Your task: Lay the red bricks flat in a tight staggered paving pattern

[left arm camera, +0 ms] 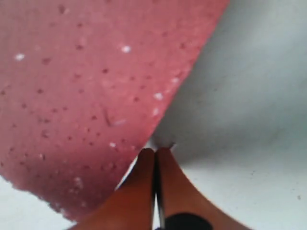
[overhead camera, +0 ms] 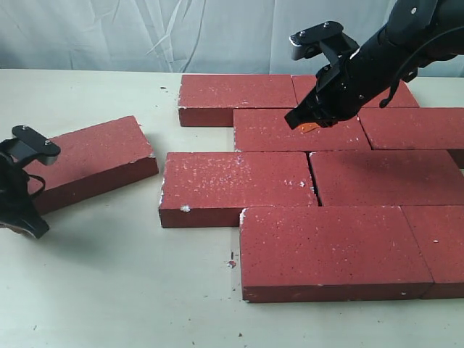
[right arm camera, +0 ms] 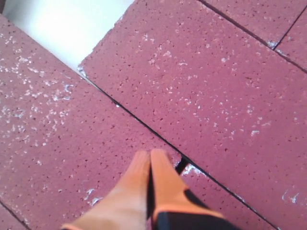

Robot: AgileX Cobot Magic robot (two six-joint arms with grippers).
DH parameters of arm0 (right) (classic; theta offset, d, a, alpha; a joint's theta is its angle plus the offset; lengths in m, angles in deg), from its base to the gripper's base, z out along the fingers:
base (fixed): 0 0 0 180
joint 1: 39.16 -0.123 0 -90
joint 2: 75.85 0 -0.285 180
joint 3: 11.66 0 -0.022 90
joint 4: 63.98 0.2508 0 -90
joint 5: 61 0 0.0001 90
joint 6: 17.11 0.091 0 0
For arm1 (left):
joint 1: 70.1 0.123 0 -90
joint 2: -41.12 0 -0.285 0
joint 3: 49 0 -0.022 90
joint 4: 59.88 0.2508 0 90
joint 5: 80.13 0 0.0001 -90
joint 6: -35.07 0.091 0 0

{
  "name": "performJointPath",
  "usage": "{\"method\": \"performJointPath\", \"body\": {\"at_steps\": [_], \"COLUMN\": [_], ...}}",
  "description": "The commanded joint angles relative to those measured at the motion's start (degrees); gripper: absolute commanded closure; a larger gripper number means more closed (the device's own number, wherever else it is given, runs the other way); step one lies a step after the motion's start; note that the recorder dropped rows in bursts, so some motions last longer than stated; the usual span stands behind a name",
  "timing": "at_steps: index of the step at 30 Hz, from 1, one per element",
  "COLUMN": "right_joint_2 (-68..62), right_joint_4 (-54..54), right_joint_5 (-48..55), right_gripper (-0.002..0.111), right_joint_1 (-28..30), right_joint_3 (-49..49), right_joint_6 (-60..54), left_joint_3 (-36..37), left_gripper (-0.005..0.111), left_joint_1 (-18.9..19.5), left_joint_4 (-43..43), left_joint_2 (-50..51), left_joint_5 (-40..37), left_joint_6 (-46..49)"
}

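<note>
room: wrinkled pale sheet (overhead camera: 109, 32) behind | surface (overhead camera: 109, 290): off-white, speckled with grit | red bricks (overhead camera: 319, 246): flat, staggered rows; loose brick (overhead camera: 94, 156) askew, apart | left hand (left arm camera: 154, 152): closed, empty, at loose brick's corner | right hand (overhead camera: 308, 125): closed, empty, over rows

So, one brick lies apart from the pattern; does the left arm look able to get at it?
Probably yes: the left gripper, shut, sits at a corner of the loose brick, with nothing between them.

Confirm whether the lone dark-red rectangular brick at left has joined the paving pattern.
Out: the lone dark-red rectangular brick lies skewed, white table separating it from the paved bricks.
</note>
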Motion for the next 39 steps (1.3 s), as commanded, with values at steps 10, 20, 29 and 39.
{"method": "performJointPath", "body": {"at_steps": [10,20,29,39], "right_joint_2": [0.1,0.1,0.1,0.1], "right_joint_4": [0.0,0.2,0.2,0.2], "right_joint_5": [-0.7,-0.9,-0.8,-1.0], "right_gripper": [0.109,0.109,0.109,0.109], "right_joint_1": [0.2,0.2,0.2,0.2], "right_joint_3": [0.1,0.1,0.1,0.1], "right_joint_6": [-0.3,-0.3,-0.3,-0.3], "left_joint_3": [0.0,-1.9,-2.2,-3.0], "left_gripper": [0.107,0.107,0.107,0.107], "left_joint_1": [4.9,4.7,4.7,4.7], "left_joint_4": [-6.6,-13.8,-38.0,-43.1], "left_joint_2": [0.0,-1.3,-1.2,4.1], "left_joint_5": [10.7,6.3,1.8,7.9], "left_joint_6": [-0.4,1.6,24.3,24.2]}}
